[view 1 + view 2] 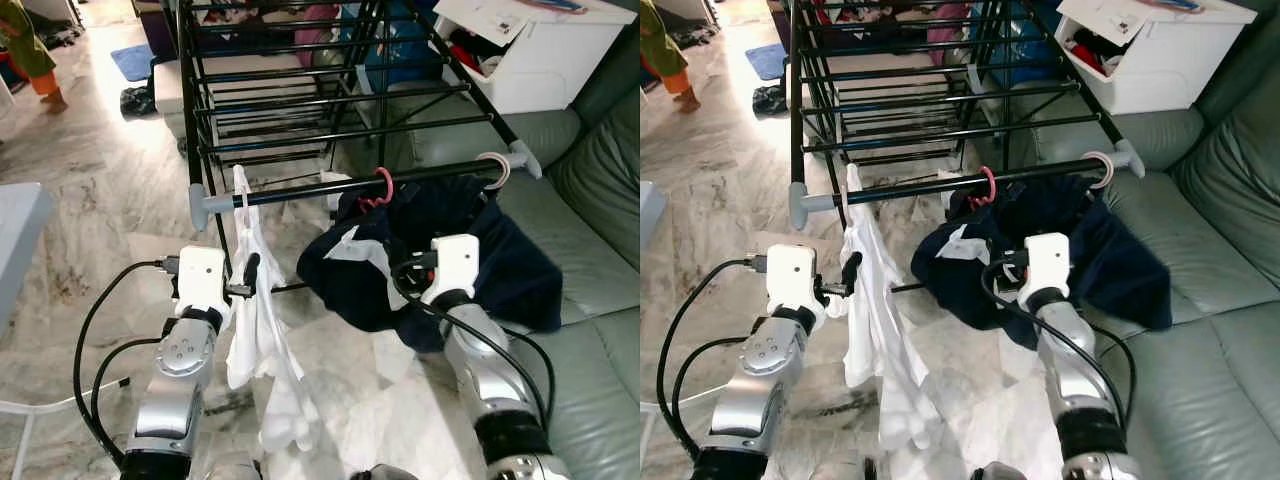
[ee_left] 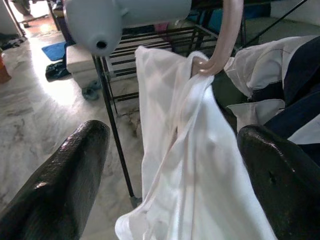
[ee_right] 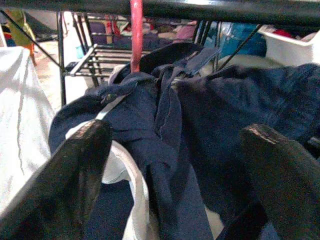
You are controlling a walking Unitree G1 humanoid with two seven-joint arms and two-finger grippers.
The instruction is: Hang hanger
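Observation:
A black drying rack (image 1: 300, 100) stands ahead, its front rail (image 1: 440, 172) capped in grey. A white garment (image 1: 262, 340) hangs from the rail's left end on a pale hanger hook (image 2: 225, 40). My left gripper (image 1: 249, 276) is open just in front of it, with the cloth between its fingers (image 2: 65, 170). A navy garment (image 1: 470, 250) hangs on a red hanger hook (image 1: 383, 186) at mid rail. My right gripper (image 3: 175, 137) is open against its folds. Another pale hook (image 1: 496, 166) sits near the rail's right end.
A grey-green leather sofa (image 1: 590, 290) runs along the right, with a white storage box (image 1: 545, 55) behind it. Marble floor (image 1: 90, 190) spreads left, where a grey table edge (image 1: 15, 230) and a person (image 1: 25, 50) stand. More laundry lies behind the rack.

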